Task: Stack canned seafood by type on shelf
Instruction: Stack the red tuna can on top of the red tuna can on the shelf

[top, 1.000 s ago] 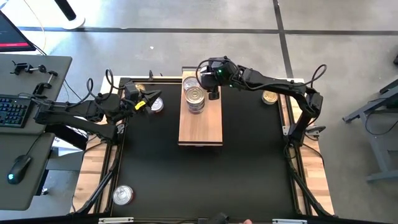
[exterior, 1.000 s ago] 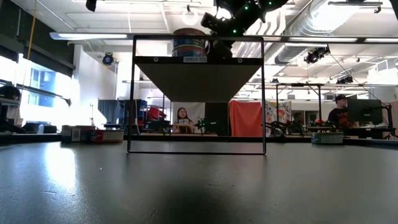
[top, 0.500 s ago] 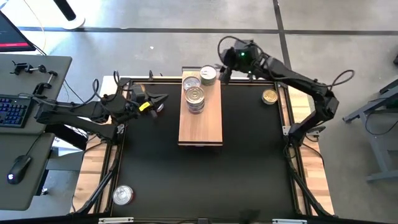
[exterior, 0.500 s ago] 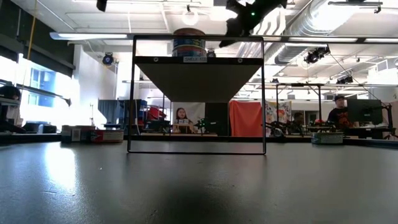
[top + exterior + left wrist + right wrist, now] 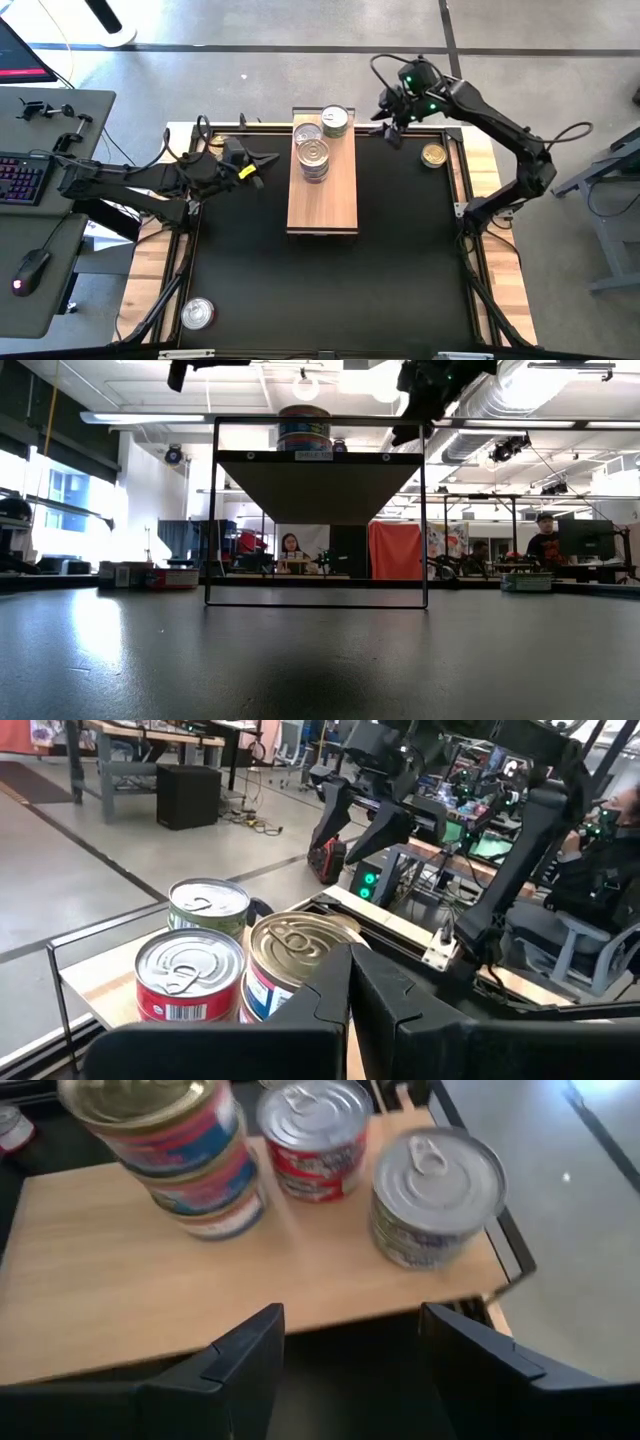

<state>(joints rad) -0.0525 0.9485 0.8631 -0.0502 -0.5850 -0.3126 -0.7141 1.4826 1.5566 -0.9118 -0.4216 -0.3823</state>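
Light-wood shelf (image 5: 322, 190) carrying a stack of tins (image 5: 314, 158) plus two single tins (image 5: 335, 120) at its far end, right gripper (image 5: 392, 128) hovering beside that end, jaws spread and empty, left gripper (image 5: 258, 165) left of shelf, jaws pressed together.

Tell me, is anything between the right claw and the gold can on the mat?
No. In the high view, only bare black mat lies between the open right gripper and the gold can.
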